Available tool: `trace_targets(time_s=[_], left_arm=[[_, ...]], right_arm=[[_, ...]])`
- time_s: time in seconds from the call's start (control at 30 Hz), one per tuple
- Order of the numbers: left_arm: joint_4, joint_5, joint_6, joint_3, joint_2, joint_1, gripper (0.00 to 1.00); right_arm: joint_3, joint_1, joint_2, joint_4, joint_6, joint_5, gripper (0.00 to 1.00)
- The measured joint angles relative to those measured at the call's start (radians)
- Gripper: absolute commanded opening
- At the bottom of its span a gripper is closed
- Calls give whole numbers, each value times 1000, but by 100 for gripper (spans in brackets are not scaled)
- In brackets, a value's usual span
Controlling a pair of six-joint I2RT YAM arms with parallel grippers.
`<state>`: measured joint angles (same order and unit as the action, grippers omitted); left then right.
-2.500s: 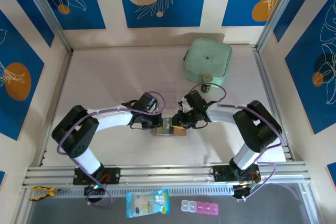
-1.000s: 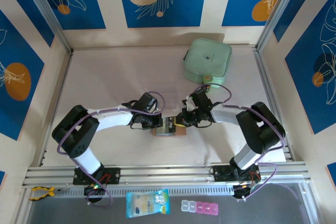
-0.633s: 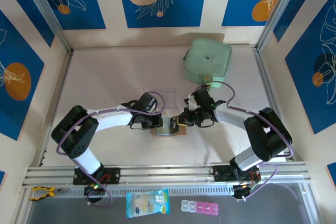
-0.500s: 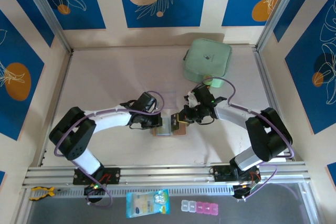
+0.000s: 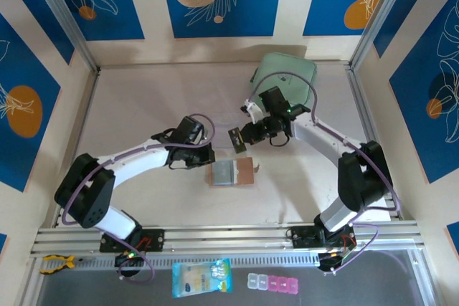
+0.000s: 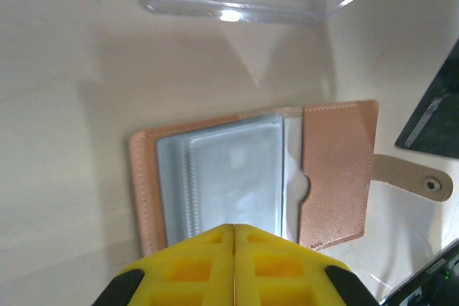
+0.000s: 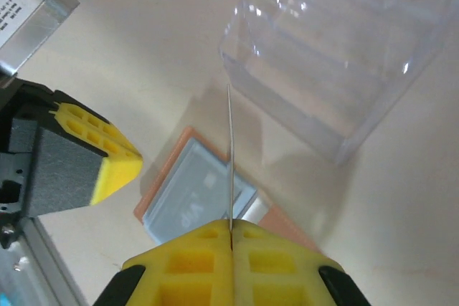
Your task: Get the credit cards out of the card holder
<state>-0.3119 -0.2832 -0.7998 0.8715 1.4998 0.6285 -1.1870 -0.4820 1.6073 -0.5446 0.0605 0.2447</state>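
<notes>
Yellow ribbed fingers (image 6: 186, 266) of your left gripper (image 6: 234, 238) are pressing flat together with nothing between them. That gripper has pulled back from the card holder (image 6: 333, 170), which is now lying just ahead of its tips, opened flat on the pale table (image 6: 64, 69). You are seeing soft salmon-tan leather with stitched edges, glossy grey pocket sleeves (image 6: 229, 177) in its middle, and a small snap tab (image 6: 412, 177) sticking out to the right of the fingertips.

Further right, your right gripper (image 7: 231, 233) has risen away from the holder, where it was working a second ago. Its yellow fingers are pinching the dark grey card (image 5: 235, 140), a thin stiff rectangle showing edge-on straight ahead of them. That means one credit card is out and hanging above the table, apart from the holder.

A pale rectangle with faint lettering is showing inside the grey sleeve. It is possibly the second card, but you cannot be sure from here. Beyond the right fingertips a clear hard plastic box (image 7: 337, 48) is standing, see-through and sharp-cornered.
</notes>
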Motion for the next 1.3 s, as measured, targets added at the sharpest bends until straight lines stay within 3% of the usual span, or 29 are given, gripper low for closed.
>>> trace_targets(time_s=[0.3, 0.57, 0.97, 1.3], left_arm=[[-50, -1, 32, -17, -84, -89, 9], [-64, -5, 43, -69, -124, -134, 9], [-75, -23, 50, -82, -151, -159, 9], [-78, -23, 50, -90, -164, -169, 9]], right_arm=[[-365, -19, 246, -223, -467, -41, 0], [-598, -41, 420, -423, -729, -113, 0], [-784, -76, 525, -579, -875, -179, 0], [-827, -91, 574, -610, -929, -214, 0]])
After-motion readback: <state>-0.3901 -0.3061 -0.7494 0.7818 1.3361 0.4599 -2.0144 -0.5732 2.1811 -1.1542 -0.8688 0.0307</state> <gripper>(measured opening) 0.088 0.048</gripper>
